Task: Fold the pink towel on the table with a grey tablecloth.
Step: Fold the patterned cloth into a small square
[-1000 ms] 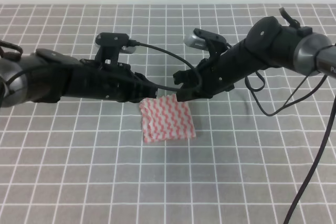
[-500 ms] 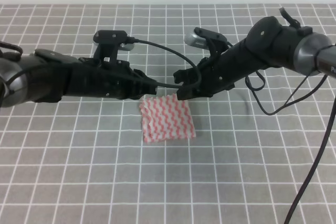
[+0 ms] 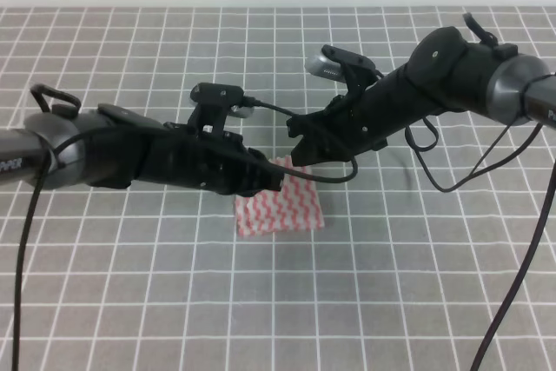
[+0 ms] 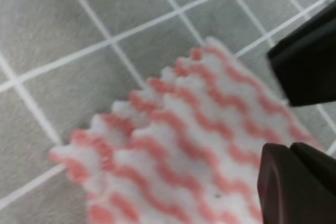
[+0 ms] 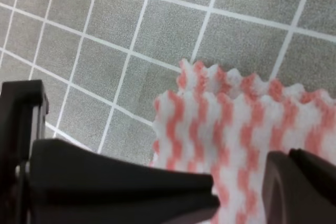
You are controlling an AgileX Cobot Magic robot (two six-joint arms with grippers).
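Observation:
The pink towel (image 3: 282,208) lies folded into a small square on the table with a grey tablecloth (image 3: 391,284), its zigzag stripes facing up. In the exterior high view my left gripper (image 3: 270,181) hangs over the towel's upper left corner and hides it. My right gripper (image 3: 301,155) hovers just above the towel's far edge. The left wrist view shows the towel (image 4: 178,145) lying flat under the left gripper (image 4: 300,125), whose dark fingers stand apart. The right wrist view shows the towel's serrated far corner (image 5: 231,114) beneath the open right gripper (image 5: 236,192). Neither gripper holds cloth.
Both black arms meet over the middle of the table, the left arm (image 3: 122,154) coming from the left and the right arm (image 3: 434,76) from the upper right. Black cables (image 3: 521,241) hang down at the right edge. Gridded grey cloth surrounds the towel.
My left arm has moved to the right and its gripper now covers the towel's upper left corner. The right gripper has hardly moved. The towel lies as before.

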